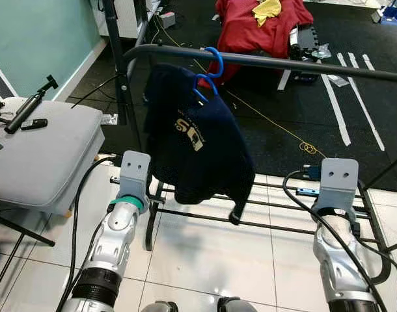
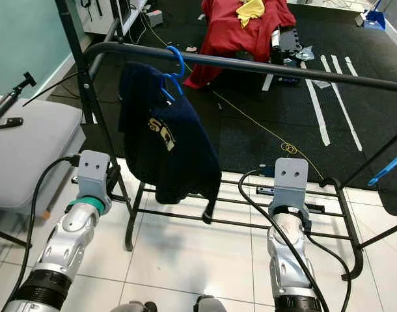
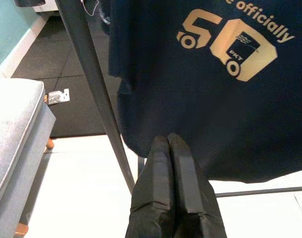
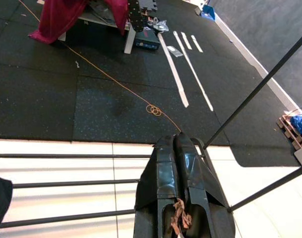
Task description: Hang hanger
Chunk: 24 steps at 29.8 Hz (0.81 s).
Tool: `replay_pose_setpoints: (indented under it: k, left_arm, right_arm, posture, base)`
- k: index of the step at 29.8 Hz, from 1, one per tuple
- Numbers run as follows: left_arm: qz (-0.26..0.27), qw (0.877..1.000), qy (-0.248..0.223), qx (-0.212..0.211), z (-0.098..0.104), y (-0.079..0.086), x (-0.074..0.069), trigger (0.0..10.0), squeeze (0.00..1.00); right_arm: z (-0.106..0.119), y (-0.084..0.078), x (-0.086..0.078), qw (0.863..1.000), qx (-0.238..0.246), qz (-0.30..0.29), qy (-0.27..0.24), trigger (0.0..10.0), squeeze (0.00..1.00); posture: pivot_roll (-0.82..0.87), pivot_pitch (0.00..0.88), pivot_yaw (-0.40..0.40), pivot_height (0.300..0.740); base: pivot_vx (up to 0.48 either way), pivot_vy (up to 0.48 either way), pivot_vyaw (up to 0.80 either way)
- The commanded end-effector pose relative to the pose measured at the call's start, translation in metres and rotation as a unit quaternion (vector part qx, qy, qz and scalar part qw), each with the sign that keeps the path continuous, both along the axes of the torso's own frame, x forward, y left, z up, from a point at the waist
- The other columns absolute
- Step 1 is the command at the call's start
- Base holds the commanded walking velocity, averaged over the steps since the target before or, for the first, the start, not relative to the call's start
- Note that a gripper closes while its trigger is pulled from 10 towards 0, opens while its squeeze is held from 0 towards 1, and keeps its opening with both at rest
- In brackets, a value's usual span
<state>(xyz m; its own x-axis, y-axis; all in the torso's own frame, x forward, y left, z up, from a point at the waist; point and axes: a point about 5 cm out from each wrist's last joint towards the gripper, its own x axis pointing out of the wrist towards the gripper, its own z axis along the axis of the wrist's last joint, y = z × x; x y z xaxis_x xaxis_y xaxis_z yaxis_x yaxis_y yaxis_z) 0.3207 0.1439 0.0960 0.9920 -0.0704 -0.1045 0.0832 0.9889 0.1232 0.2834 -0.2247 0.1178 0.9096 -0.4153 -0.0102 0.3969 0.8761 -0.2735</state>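
Note:
A blue hanger (image 1: 210, 73) hooks over the black rail (image 1: 296, 64) of a clothes rack, with a dark navy shirt (image 1: 195, 140) bearing a tan print hanging from it. In the left wrist view my left gripper (image 3: 169, 141) is shut and empty, its tips just above the shirt's (image 3: 215, 89) hem beside the rack's upright post (image 3: 94, 89). The right gripper (image 4: 174, 141) is also shut and empty, low over the rack's bottom bars (image 4: 67, 184). Both forearms (image 1: 120, 221) are held low in front of the rack.
A grey cushioned seat (image 1: 42, 153) with a small tripod stands at my left. Red cloth (image 1: 263, 29) lies piled on something at the back. Beyond the white tiles is black matting with white tape strips (image 1: 335, 107) and a yellow cord (image 1: 276, 123).

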Motion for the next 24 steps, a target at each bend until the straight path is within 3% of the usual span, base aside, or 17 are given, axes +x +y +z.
replay_pose_setpoints:
  k: [1,10,11,12,13,14,15,16,17,18,19,24]
  left_arm:
    - [0.000,1.000,0.014,-0.001,-0.006,0.001,-0.004,10.0,0.00]
    - [-0.001,1.000,0.015,-0.001,-0.006,0.001,-0.005,10.0,0.00]
    - [0.004,1.000,0.000,-0.009,-0.003,0.004,-0.006,10.0,0.00]
    - [0.009,1.000,-0.016,-0.015,0.003,0.008,-0.005,10.0,0.00]
    - [0.009,1.000,-0.016,-0.015,0.003,0.008,-0.005,10.0,0.00]
    - [0.014,0.999,-0.025,-0.014,0.007,0.011,-0.004,10.0,0.00]
    - [0.018,0.999,-0.029,-0.010,0.009,0.014,-0.003,10.0,0.00]
    - [0.018,0.999,-0.029,-0.010,0.009,0.014,-0.003,10.0,0.00]
    - [0.017,1.000,-0.025,-0.008,0.007,0.014,-0.005,10.0,0.00]
    - [0.017,1.000,-0.025,-0.008,0.007,0.014,-0.005,10.0,0.00]
    - [0.017,1.000,-0.024,-0.008,0.007,0.013,-0.005,10.0,0.00]
    - [0.014,1.000,-0.022,-0.005,0.006,0.012,-0.006,10.0,0.00]
  right_arm:
    - [-0.004,-0.003,-0.004,1.000,0.005,-0.004,0.010,10.0,0.00]
    - [-0.007,-0.003,-0.008,1.000,-0.013,-0.003,0.016,10.0,0.00]
    - [0.019,-0.009,-0.010,0.997,-0.031,-0.019,-0.065,10.0,1.00]
    - [0.044,-0.003,-0.005,0.991,-0.024,0.009,-0.129,10.0,1.00]
    - [0.044,-0.003,-0.005,0.991,-0.024,0.009,-0.129,10.0,1.00]
    - [0.059,0.006,0.004,0.987,-0.022,0.047,-0.150,10.0,1.00]
    - [0.060,0.018,0.016,0.988,-0.021,0.094,-0.122,10.0,1.00]
    - [0.060,0.018,0.016,0.988,-0.021,0.094,-0.122,10.0,1.00]
    - [0.051,0.019,0.017,0.990,-0.023,0.095,-0.099,10.0,0.53]
    - [0.051,0.019,0.017,0.990,-0.023,0.095,-0.099,10.0,0.53]
    - [0.047,0.019,0.016,0.991,-0.022,0.095,-0.092,10.0,0.00]
    - [0.040,0.019,0.015,0.992,-0.025,0.095,-0.075,10.0,0.00]
  posture:
    - [-0.02,0.090,0.053,0.740]
    - [-0.02,0.095,0.053,0.740]
    - [-0.03,0.092,0.052,0.740]
    - [-0.03,0.087,0.049,0.740]
    - [-0.03,0.087,0.049,0.740]
    - [-0.02,0.081,0.031,0.740]
    - [-0.02,0.082,0.031,0.740]
    - [-0.02,0.082,0.031,0.740]
    - [-0.02,0.082,0.030,0.740]
    - [-0.02,0.082,0.030,0.740]
    - [-0.02,0.082,0.029,0.740]
    - [-0.02,0.084,0.029,0.740]
  base:
    - [0.000,0.000,0.00]
    - [0.000,0.000,0.00]
    - [0.000,0.000,0.00]
    - [0.000,0.000,0.00]
    - [0.000,0.000,0.00]
    - [0.000,0.000,0.00]
    - [0.000,0.000,0.00]
    - [0.000,0.000,0.00]
    - [0.000,0.000,0.00]
    - [0.000,0.000,0.00]
    - [0.000,0.000,0.00]
    - [0.000,0.000,0.00]
